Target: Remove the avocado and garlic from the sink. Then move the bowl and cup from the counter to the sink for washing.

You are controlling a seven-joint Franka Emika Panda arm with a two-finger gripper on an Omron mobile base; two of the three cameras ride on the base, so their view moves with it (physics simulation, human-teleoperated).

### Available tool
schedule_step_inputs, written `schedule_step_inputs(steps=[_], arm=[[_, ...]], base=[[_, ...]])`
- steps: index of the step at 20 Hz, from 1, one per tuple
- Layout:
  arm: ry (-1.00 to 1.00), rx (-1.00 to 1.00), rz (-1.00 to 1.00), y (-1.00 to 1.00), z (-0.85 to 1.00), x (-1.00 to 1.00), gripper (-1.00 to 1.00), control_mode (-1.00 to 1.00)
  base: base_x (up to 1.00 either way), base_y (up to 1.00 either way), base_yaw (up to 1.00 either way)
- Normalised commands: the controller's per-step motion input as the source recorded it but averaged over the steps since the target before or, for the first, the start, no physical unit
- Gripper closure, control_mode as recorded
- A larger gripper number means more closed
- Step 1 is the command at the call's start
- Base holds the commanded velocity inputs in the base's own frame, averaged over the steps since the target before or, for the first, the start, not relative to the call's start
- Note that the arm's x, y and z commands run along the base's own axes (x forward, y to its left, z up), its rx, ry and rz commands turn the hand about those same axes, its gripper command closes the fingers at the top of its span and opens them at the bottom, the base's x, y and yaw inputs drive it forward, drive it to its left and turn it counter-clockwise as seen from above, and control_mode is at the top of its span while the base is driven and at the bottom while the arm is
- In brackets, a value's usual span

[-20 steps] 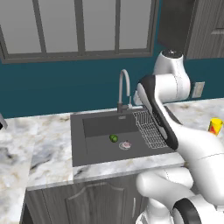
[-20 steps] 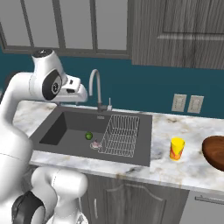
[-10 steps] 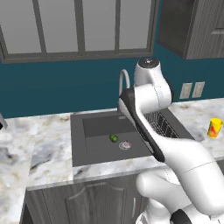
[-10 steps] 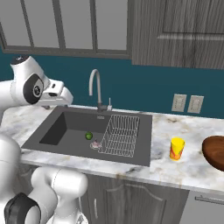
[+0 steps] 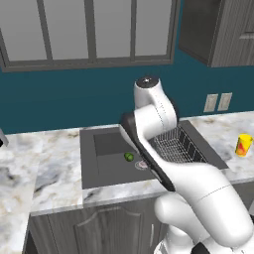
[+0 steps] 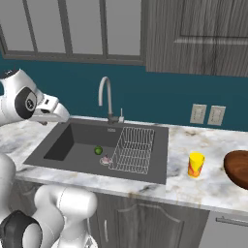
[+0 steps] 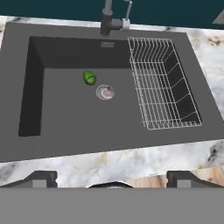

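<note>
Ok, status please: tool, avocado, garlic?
Tool open, empty, above the sink. Avocado and garlic on basin floor, close together. Nothing in the way.

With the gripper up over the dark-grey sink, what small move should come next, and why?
Probably a descent toward the small dark-green avocado. The gripper is open and holds nothing, looking down from above the dark-grey sink. The avocado lies on the basin floor beside the pale pinkish garlic bulb near the drain. Both are unremoved, so the yellow cup waits.

Dark-grey sink (image 7: 65,131), green avocado (image 7: 89,78), pinkish-white garlic (image 7: 105,92), yellow cup (image 6: 195,164), reddish-brown bowl (image 6: 238,167).
</note>
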Motion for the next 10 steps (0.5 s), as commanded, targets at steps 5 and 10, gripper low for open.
schedule_step_inputs(steps=[5, 10], arm=[[0.09, 0.13, -0.19, 0.1, -0.33, 0.12, -1.0, -1.0], [0.04, 0.08, -0.16, 0.02, -0.34, 0.13, -1.0, -1.0]], base=[[0.0, 0.0, 0.0], [0.0, 0.0, 0.0]])
